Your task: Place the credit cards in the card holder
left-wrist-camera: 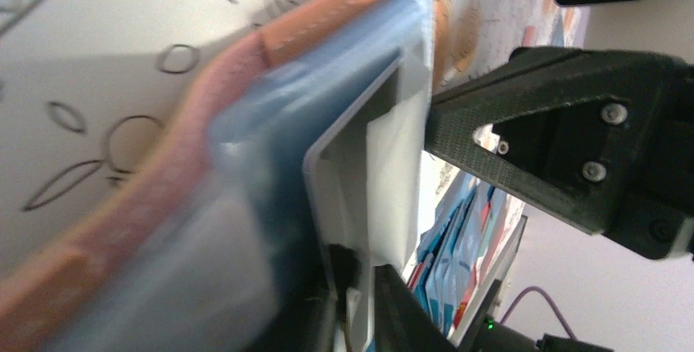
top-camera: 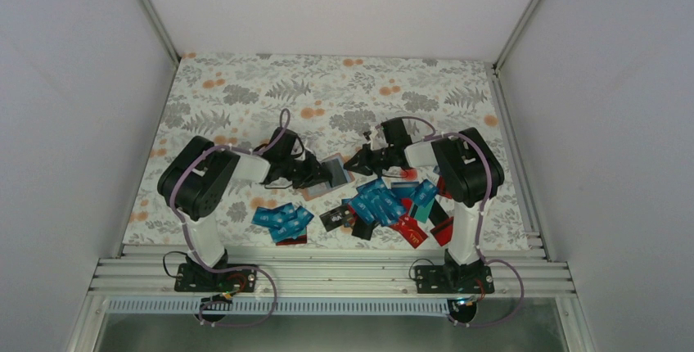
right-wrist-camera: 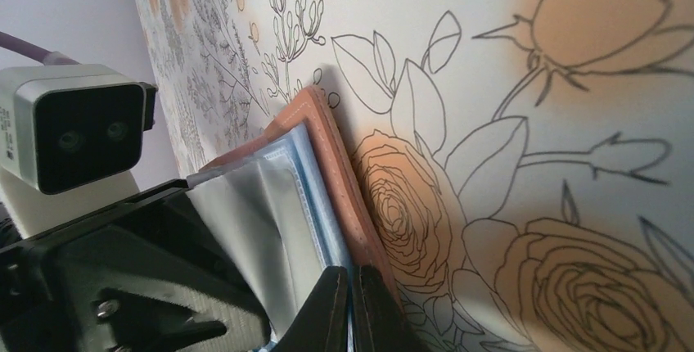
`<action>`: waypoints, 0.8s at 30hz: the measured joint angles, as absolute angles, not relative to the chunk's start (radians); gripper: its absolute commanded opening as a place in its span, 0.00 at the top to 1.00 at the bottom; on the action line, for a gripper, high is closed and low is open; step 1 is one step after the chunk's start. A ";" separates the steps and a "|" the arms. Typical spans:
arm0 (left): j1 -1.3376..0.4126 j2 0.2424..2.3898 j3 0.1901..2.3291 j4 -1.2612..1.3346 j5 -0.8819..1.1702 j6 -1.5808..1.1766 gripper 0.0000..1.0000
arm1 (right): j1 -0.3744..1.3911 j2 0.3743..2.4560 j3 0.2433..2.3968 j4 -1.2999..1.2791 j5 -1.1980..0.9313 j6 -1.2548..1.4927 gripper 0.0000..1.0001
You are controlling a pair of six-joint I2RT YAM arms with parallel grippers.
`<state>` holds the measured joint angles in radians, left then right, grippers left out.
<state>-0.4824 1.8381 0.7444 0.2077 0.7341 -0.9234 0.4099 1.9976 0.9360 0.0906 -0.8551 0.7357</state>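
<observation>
The tan-pink card holder (top-camera: 334, 169) lies open mid-table, its clear sleeves fanned between the two grippers. In the left wrist view its pink cover (left-wrist-camera: 123, 229) is blurred. My left gripper (left-wrist-camera: 367, 277) has a pale sleeve in the narrow gap between its fingers, and reaches the holder from the left (top-camera: 316, 173). My right gripper (right-wrist-camera: 350, 278) is shut on a thin blue sleeve edge beside the pink cover (right-wrist-camera: 327, 147), reaching in from the right (top-camera: 355, 163). Credit cards, mostly blue, lie in a small pile (top-camera: 283, 221) and a larger one with red and black (top-camera: 391, 203).
The flowered tablecloth (top-camera: 327, 90) covers the table. White walls stand on three sides and a metal rail (top-camera: 327, 270) runs along the near edge. The right arm's body (left-wrist-camera: 573, 147) sits close in front of the left wrist camera, with the cards (left-wrist-camera: 458, 237) behind it.
</observation>
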 measured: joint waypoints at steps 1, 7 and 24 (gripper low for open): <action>-0.484 1.834 0.747 0.203 0.734 -0.916 0.67 | 0.409 1.998 0.938 0.086 -0.857 0.733 0.94; -0.500 1.773 0.759 0.104 0.692 -0.850 0.45 | 0.406 2.001 0.986 0.014 -0.871 0.680 0.67; -0.519 1.585 0.827 -0.279 0.460 -0.632 0.56 | 0.410 1.831 0.960 -0.215 -0.678 0.536 0.35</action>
